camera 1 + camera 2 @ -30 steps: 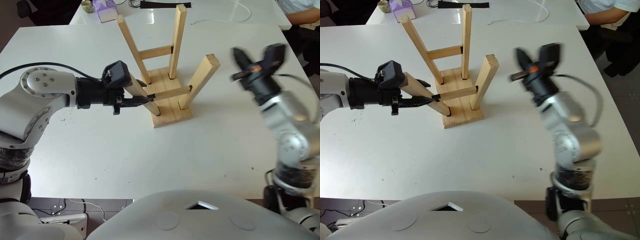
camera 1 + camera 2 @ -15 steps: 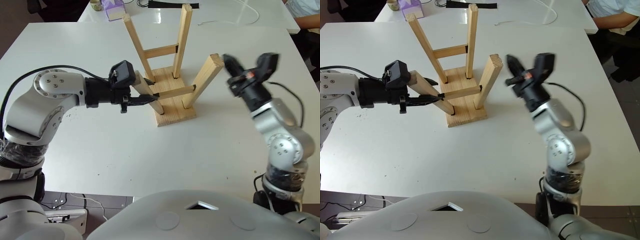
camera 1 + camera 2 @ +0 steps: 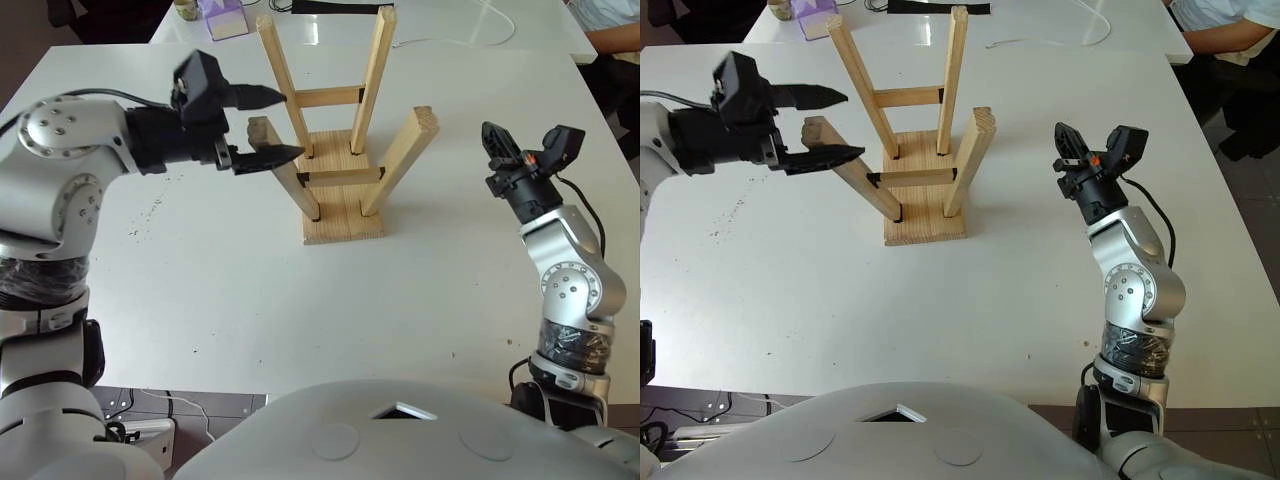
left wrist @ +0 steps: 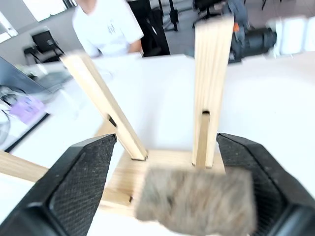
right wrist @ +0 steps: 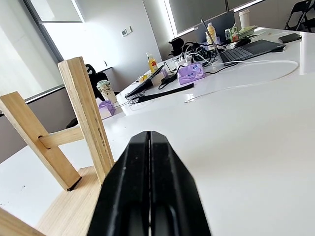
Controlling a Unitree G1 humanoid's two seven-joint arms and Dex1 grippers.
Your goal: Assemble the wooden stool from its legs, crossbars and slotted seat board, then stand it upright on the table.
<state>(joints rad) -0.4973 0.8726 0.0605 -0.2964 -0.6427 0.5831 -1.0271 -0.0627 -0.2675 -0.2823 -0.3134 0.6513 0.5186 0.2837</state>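
**Position of the work.** The stool (image 3: 343, 180) stands upside down on the table (image 3: 200, 300). The seat board (image 3: 340, 230) lies flat on the table. All four legs rise from the seat board, and two crossbars (image 3: 340, 177) join them in pairs. Assembly looks complete. The remaining step is judged to be turning the stool over onto its legs.

**Left gripper.** The left gripper (image 3: 855, 123) is level with the upper part of the legs, on the robot's left of the seat board. Its fingers are spread wide, side by side. The free end of the near-left leg (image 3: 285, 172) sits in the gap between them. In the left wrist view both pads (image 4: 81, 182) stand clear of that leg end, so nothing is clamped.

**Governing relation.** The long axis of the near-left leg runs from its socket in the seat board upward and outward, slanting toward the left gripper. The leg therefore points almost straight into the open fingers. Closing them would seize the leg near its tip, far from the seat board. A grip there gives a long lever for tipping the stool, but it also puts a bending load on the socket joint.

**Right gripper.** The right gripper (image 3: 488, 135) is held above the table well to the right of the seat board. Its fingers are pressed together and hold nothing. The left arm is much the nearer to the stool.
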